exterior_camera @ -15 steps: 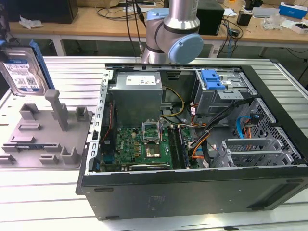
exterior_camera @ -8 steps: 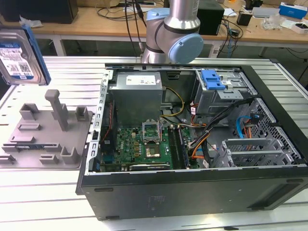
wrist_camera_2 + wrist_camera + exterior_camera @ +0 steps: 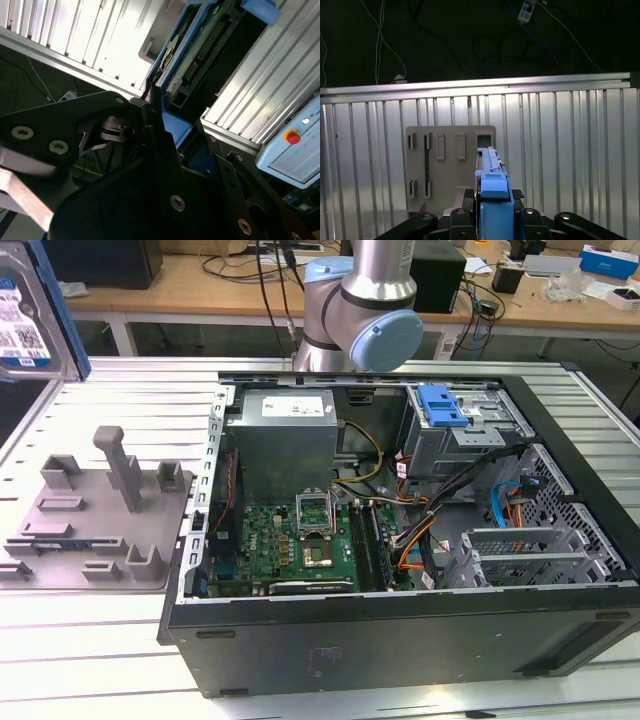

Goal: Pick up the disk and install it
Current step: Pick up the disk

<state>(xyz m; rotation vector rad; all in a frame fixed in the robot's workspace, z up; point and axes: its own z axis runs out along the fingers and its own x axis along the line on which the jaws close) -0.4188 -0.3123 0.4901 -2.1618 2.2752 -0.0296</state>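
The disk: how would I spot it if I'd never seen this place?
Find the open black computer case; beside it, on the exterior view's left, lies a grey tray. Above the tray the pincer holds the disk: the only flat silver slab with a white-and-blue label and a blue frame.

**A robotics lab set up around computer hardware**

A robotics laboratory or workshop is indicated. An industrial robot arm (image 3: pixel 360 310) is seen at a ribbed aluminium table (image 3: pixel 90 640). An opened desktop computer case (image 3: pixel 400 650) is laid on its side on that table, with its motherboard (image 3: pixel 300 540) and wiring exposed. Beside the case, on the exterior view's left, a grey fixture plate (image 3: pixel 90 510) with moulded holders is placed. Wooden workbenches (image 3: pixel 200 285) strewn with cables (image 3: pixel 268 270) and small boxes (image 3: pixel 608 260) are seen behind. A control pendant (image 3: pixel 295 150) with a red stop button is shown in the second wrist view. The disk (image 3: pixel 489 160) is clamped in the gripper (image 3: pixel 492 195).
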